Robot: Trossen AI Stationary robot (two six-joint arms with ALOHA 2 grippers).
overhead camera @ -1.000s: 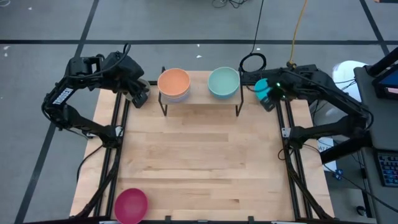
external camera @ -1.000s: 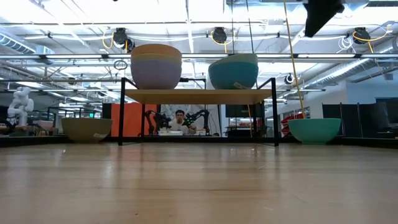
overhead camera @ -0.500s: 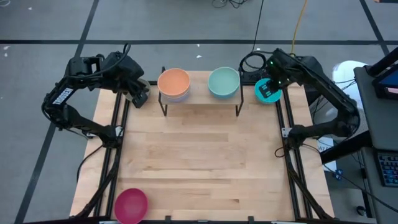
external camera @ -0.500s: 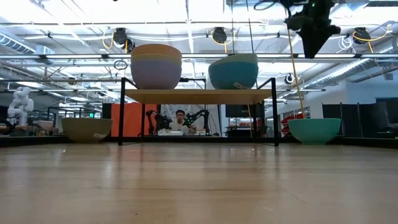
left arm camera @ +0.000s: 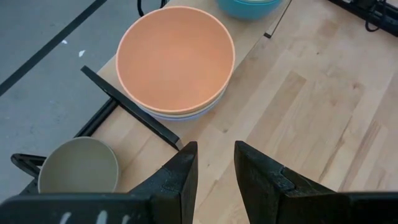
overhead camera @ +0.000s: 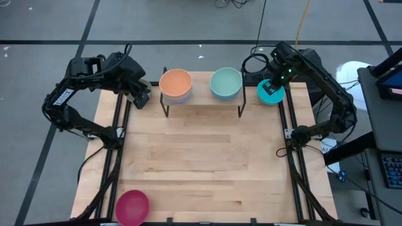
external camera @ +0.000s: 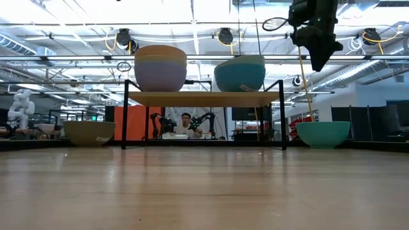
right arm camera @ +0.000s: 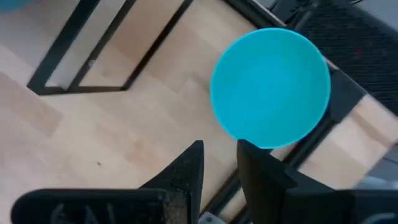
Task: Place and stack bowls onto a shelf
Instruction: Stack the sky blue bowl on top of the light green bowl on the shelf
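The shelf (overhead camera: 201, 98) stands at the table's far edge. On it are an orange bowl (overhead camera: 175, 82) topping a stack (external camera: 160, 67) and a mint bowl (overhead camera: 225, 82) nested on a teal one (external camera: 239, 76). A cyan bowl (overhead camera: 274, 95) sits on the table right of the shelf, and my right gripper (overhead camera: 271, 86) hovers open above it (right arm camera: 219, 146). An olive bowl (left arm camera: 79, 167) sits left of the shelf, with my left gripper (overhead camera: 143, 98) open in the air near it. A magenta bowl (overhead camera: 132, 207) rests at the near left corner.
Black rails (overhead camera: 117, 150) run along the table's left and right sides. Cables (overhead camera: 254, 61) lie behind the shelf's right end. Bare wood (overhead camera: 201, 163) stretches from the shelf to the near edge.
My right arm has swung toward the table's far edge and come down a little, turning as it went. Its gripper now hangs over the cyan bowl, which shows almost whole in the high view. The bowls have not moved.
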